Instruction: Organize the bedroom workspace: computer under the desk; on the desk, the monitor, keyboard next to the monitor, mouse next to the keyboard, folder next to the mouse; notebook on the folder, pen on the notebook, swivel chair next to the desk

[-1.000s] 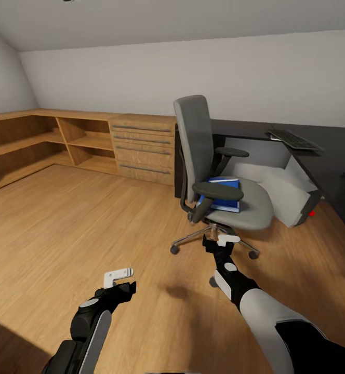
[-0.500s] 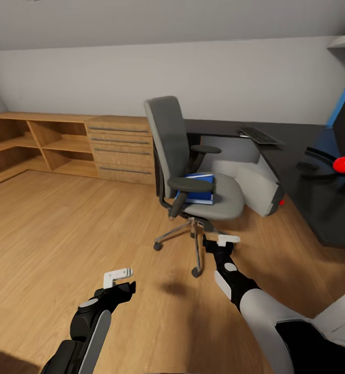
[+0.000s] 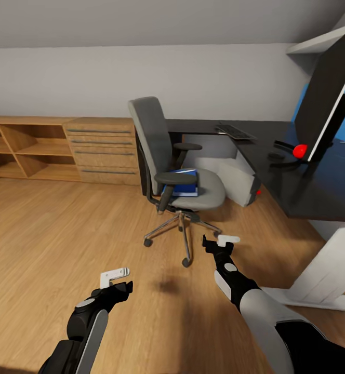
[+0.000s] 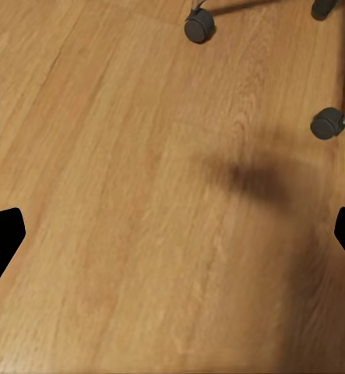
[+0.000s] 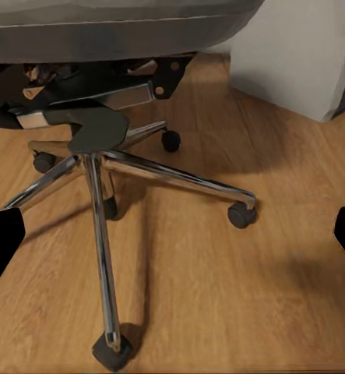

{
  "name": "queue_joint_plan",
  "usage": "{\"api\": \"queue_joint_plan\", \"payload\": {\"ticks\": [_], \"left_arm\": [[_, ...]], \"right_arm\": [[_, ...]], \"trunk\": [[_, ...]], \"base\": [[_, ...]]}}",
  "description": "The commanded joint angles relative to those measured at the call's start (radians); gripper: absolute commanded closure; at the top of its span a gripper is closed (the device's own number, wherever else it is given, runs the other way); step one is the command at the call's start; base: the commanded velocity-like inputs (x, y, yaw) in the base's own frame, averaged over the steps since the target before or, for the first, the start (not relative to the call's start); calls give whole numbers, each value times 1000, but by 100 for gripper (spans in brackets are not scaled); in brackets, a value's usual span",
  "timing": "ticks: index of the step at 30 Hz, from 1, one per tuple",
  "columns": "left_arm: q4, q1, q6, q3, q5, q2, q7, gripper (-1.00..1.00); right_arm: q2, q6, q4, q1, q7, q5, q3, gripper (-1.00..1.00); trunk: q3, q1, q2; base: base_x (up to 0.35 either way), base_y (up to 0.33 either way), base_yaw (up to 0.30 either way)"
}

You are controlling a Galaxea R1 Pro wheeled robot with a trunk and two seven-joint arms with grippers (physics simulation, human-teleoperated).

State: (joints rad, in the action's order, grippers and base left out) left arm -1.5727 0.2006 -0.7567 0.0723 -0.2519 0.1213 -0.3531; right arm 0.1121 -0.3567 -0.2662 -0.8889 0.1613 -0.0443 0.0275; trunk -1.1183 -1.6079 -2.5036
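The grey swivel chair [image 3: 164,156] stands on the wood floor ahead, its chrome base [image 5: 102,167] close in the right wrist view. The blue folder [image 3: 185,183] lies on its seat. Behind and to the right runs the black desk [image 3: 302,195], carrying the keyboard [image 3: 235,131], the tilted black monitor [image 3: 326,98] and a small dark mouse [image 3: 275,155]. The white-grey computer [image 3: 234,175] sits under the desk. My left gripper [image 3: 121,278] hangs open over bare floor. My right gripper [image 3: 220,242] is open, just short of the chair's casters. The notebook and pen are out of view.
A light wooden drawer chest [image 3: 102,150] and open shelves [image 3: 27,150] line the back wall on the left. The desk's white leg [image 3: 331,270] stands on the floor at my right. A red blob [image 3: 299,151] sits by the monitor stand.
The whole view has swung right: chair and shelves slid left in the picture, while the monitor and the desk's white leg came in. Both arms hold the same pose.
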Motion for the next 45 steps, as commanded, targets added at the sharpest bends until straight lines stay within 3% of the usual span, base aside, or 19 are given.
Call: {"api": "queue_joint_plan", "payload": {"ticks": [1,16,45], "left_arm": [[-1,0,-3,0,-11,0,-10,-100],[-1,0,-3,0,-10,0,-10,-100],[-1,0,-3,1,-9,0,-10,-100]], "right_arm": [[1,-4,2,-1,4,-5,3,-100],[17,-4,2,3,1,-5,6,-100],[18,-4,1,11,6,-5,5,-100]], "trunk": [[-1,0,0],[0,0,0],[0,0,0]], "base": [[-9,20,-117],[-1,3,-16],[0,77,-49]]}}
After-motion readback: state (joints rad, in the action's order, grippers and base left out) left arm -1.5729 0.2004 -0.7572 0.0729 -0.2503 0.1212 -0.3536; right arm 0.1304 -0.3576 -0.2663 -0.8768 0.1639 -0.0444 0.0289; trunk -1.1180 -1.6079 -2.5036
